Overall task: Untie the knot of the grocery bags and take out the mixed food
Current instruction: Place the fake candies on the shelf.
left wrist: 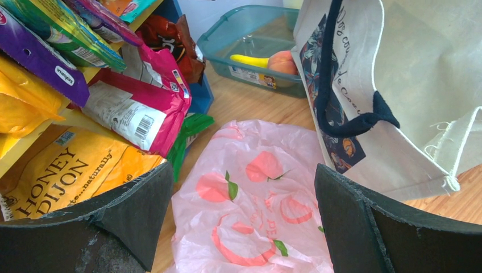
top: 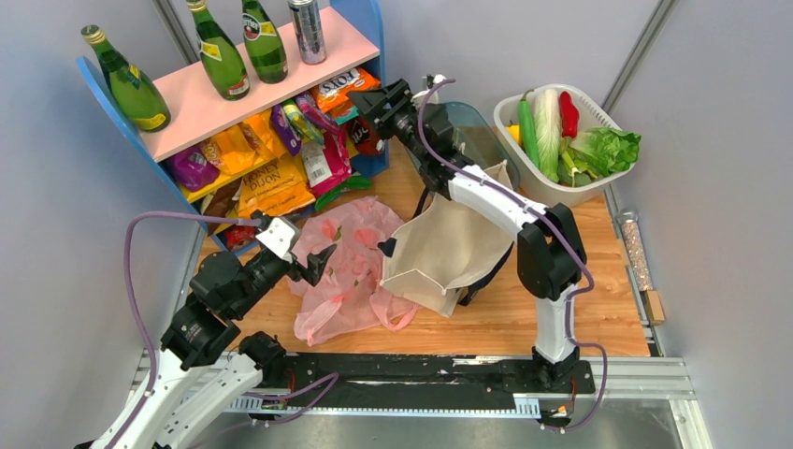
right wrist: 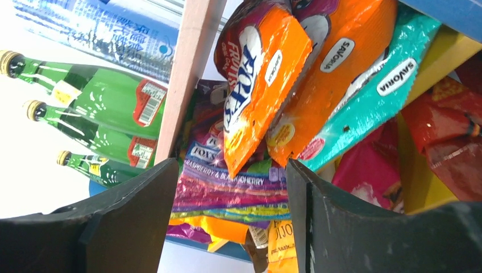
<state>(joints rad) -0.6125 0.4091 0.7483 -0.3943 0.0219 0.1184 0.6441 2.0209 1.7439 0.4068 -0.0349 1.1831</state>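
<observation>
- Pink bag (top: 351, 271) lies flat and slack on the worktop (top: 598, 299), left of centre. It looks empty to me, and its handles (top: 323, 323) splay loose at the near end, so I judge the knot undone.
- Canvas tote (top: 444, 248) slumps just right of it, touching, mouth gaping upward. I can't see inside it.
- Banana (left wrist: 248, 60) and peach (left wrist: 281, 61) sit in the teal tub (left wrist: 216, 51) beyond the tote. Cucumber (top: 528, 131), red pepper (top: 568, 112) and lettuce (top: 608, 150) are in the white basket (top: 561, 194), far right. Produce looks sorted out of the bags.
- My left hand (top: 316, 265) hovers high over the pink bag's left edge, jaws spread as wide as they go. It holds nothing, and the printed plastic shows between the fingers. Probably parked there to pin or lift the bag.
- My right hand (top: 382, 101) is stretched far-left to the shelf (top: 299, 70), in front of the hanging snack packets (right wrist: 256, 85). Its jaws stand partly apart with nothing between them, no grip and no contact that I can see.
- My guess is it's placing crisps with the other snacks.
</observation>
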